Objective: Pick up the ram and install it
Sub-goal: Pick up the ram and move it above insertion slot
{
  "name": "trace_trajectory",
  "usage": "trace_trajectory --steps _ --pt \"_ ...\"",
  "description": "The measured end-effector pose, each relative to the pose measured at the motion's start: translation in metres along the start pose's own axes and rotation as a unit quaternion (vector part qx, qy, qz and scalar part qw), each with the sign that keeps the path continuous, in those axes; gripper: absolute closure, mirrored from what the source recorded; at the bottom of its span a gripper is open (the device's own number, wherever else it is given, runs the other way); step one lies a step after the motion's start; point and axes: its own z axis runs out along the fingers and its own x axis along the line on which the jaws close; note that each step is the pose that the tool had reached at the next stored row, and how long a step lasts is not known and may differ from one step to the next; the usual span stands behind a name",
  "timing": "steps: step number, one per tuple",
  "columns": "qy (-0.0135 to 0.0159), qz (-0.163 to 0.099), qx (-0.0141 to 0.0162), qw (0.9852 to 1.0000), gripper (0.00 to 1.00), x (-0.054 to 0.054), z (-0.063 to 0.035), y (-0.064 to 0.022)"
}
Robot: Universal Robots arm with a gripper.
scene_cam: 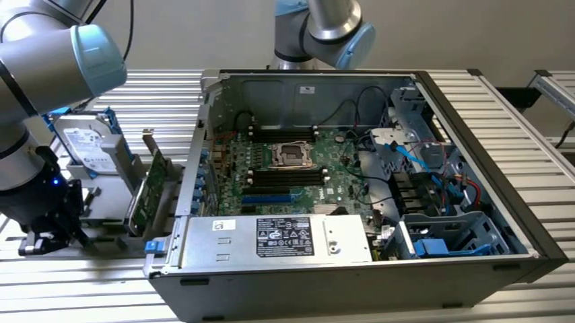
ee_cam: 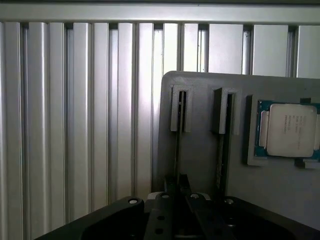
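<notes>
Claw (ee_cam: 178, 181) closed on the top edge of the ram (ee_cam: 177, 150), the thin board pinched from both sides. Ram upright on its long edge in a slot of the grey holder (ee_cam: 197, 160), apparently not yet lifted out. Stored this way, narrow top edge exposed for a pinch from above, contact edge down in the groove. Second stick (ee_cam: 223, 150) upright in the neighbouring slot, parallel and just beside, apart from the claw. Processor (ee_cam: 287, 130) flat in its own recess of the same holder, clear of both slots. Holder on the slatted desk (ee_cam: 75, 130), near the desk edge at the exterior view's left, beside the open computer case (scene_cam: 359, 296).

Given by the wrist view: the pinch itself, the slot layout, the ram seen edge-on.

Added by the exterior view: the wider setting, with the claw low over the holder. Motherboard (scene_cam: 341, 168) flat in the case, long black memory slots (scene_cam: 285, 176) beside the processor socket (scene_cam: 292, 153), all well apart from the ram.
</notes>
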Motion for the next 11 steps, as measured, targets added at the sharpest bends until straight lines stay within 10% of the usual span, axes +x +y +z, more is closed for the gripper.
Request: trace_trajectory --steps 11 --pt "0.0000 0.000 -0.0001 1.0000 0.86 0.000 -0.0109 -0.0005"
